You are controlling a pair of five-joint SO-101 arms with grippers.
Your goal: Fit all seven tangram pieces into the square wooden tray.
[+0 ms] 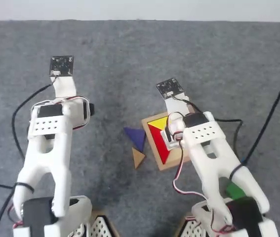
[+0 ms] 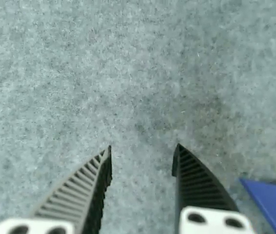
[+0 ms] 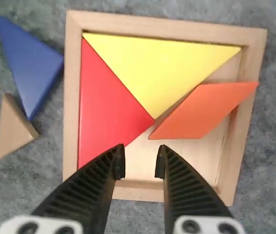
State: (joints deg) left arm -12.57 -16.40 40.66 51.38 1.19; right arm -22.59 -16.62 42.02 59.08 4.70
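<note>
Tray [image 3: 73,73] lies on the grey surface [image 1: 130,54], directly under my right gripper [image 3: 139,155]. Its fingers stand a narrow gap apart, holding nothing, over the bare wooden floor by the tray's nearest rim.

Inside, the yellow triangle [image 3: 162,66] fills the far side. The red triangle [image 3: 106,114] lies along 1 side wall, and their edges meet. The orange parallelogram [image 3: 203,109] touches the yellow piece, but 1 corner overlaps the opposite rim.

Outside, just beside the rim on the red side, the blue triangle [image 3: 28,61] and the small plain-wood triangle [image 3: 11,129] lie close against each other.

My left gripper [image 2: 142,158] hangs over bare surface, fingers wide apart and empty, with a corner of the blue triangle near it.

In the high view the right arm covers most of the tray. A green shape [image 1: 236,190] beside that arm is half hidden, and I cannot tell what it is.

Open surface lies all round the tray, widest on the far side and between the 2 arms.
</note>
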